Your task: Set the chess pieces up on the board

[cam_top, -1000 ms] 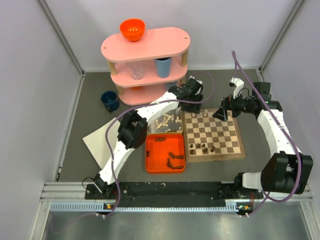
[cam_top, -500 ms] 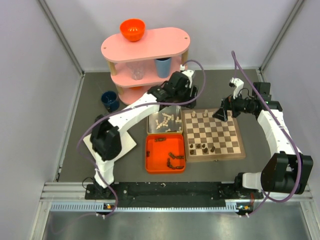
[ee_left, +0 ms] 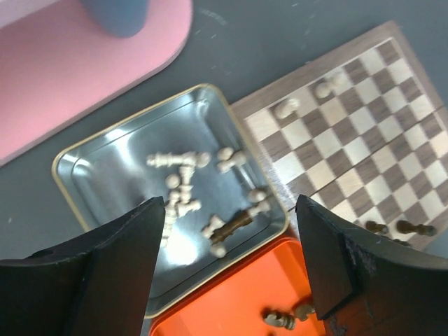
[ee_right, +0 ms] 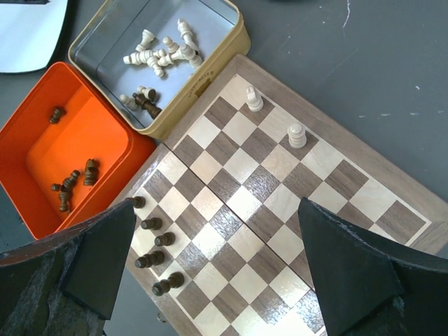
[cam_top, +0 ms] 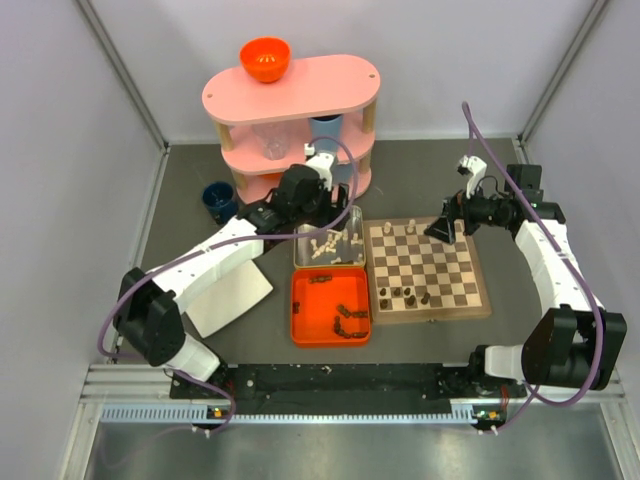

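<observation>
Orange plastic tray [cam_top: 308, 325] sits nearest, dark pieces [ee_right: 89, 170] loose inside. Beyond it, the shiny metal tin [ee_left: 105, 175] holds cream pieces [ee_left: 173, 161] lying flat, axes mixed. Left gripper [ee_left: 224, 269] hangs directly over them, jaws wide, empty; that's your nearer arm for the pick. Right gripper [ee_right: 217, 276], also spread and empty, hovers over the board [ee_right: 245, 203]: dark pawns [ee_right: 164, 239] at the near edge, cream pair [ee_right: 297, 134] at the far edge.

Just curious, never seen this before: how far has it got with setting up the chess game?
Barely started. Two cream pieces and five dark pieces stand on the board. Nothing is held: the left fingers hang open over the tin, the right fingers open over the board. Most pieces wait in the tin and orange tray.
</observation>
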Motion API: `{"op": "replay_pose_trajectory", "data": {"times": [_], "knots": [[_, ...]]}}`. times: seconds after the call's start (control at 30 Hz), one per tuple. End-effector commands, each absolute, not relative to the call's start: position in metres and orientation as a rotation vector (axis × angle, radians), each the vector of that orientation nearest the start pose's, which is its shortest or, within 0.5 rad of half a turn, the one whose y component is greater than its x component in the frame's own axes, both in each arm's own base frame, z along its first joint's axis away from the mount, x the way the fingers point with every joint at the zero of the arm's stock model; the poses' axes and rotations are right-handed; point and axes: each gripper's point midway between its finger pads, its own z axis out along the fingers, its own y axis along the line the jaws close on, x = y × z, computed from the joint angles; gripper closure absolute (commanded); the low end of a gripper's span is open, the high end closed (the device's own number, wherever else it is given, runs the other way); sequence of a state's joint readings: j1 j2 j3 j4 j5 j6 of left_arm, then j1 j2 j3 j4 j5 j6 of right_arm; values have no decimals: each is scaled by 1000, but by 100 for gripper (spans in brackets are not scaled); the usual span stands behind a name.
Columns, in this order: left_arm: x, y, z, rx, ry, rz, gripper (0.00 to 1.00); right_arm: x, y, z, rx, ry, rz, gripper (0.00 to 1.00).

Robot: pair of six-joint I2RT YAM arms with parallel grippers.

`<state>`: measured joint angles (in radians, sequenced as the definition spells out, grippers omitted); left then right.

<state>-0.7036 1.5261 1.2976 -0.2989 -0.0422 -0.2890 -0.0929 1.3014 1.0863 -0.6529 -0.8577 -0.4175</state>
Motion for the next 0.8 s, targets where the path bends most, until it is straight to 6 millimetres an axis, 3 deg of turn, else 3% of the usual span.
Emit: {"op": "replay_pose_trajectory", "data": {"times": [0.0,0.17,0.43,0.57,0.6,0.63,0.7,0.77], "knots": [[348,-282,225,346,2080,-571,20,312,97,209,-770,1979,749,1],[348,-273,202,311,2145,-547,21,312,98,204,-779,1981,762,1],[368,-261,170,137,2253,-459,29,315,96,197,-785,1998,755,1],[380,-255,150,-53,2322,-374,36,316,94,195,-784,2006,749,1],[381,-255,136,-125,2364,-358,36,316,94,195,-785,2006,744,1],[386,-259,141,-164,2362,-366,36,317,94,195,-787,2005,738,1],[385,-261,120,-284,2428,-355,40,316,93,196,-788,2004,735,1],[387,-268,113,-350,2442,-372,44,316,94,197,-790,1997,733,1]]}}
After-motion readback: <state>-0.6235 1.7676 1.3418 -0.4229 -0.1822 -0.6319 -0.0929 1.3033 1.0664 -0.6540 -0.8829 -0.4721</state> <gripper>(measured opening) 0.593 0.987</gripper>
